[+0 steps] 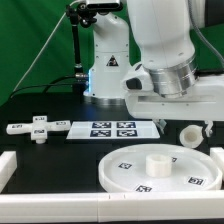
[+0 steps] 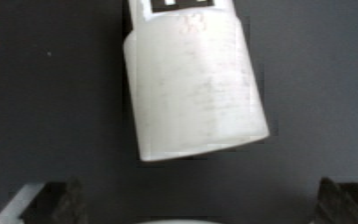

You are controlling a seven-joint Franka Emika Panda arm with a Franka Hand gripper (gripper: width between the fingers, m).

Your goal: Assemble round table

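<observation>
The pincer [image 2: 194, 200] is spread wide and holds nothing. In the wrist view its 2 dark fingertips [image 2: 43, 200] stand far apart, with bare black tabletop [image 2: 51, 110] between them. The short cylindrical post [image 2: 194, 85] lies on its side there, clear of both fingertips, with a black-and-white tag on the end turned away from them.

In the exterior view the arm [image 1: 165, 60] hangs over the exterior view's right part of the tabletop [image 1: 60, 155], and the pincer's fingertips show below it. The post [image 1: 192, 133] shows just below the arm, near the far edge of the round disc [image 1: 125, 172] but apart from it. The disc lies flat, rim up, with a raised ring at its centre and several tags on its face.

The cross-shaped piece [image 1: 38, 128] lies flat at the exterior view's left, just beside the end of the marker board [image 1: 110, 128], well apart from the disc and post.
</observation>
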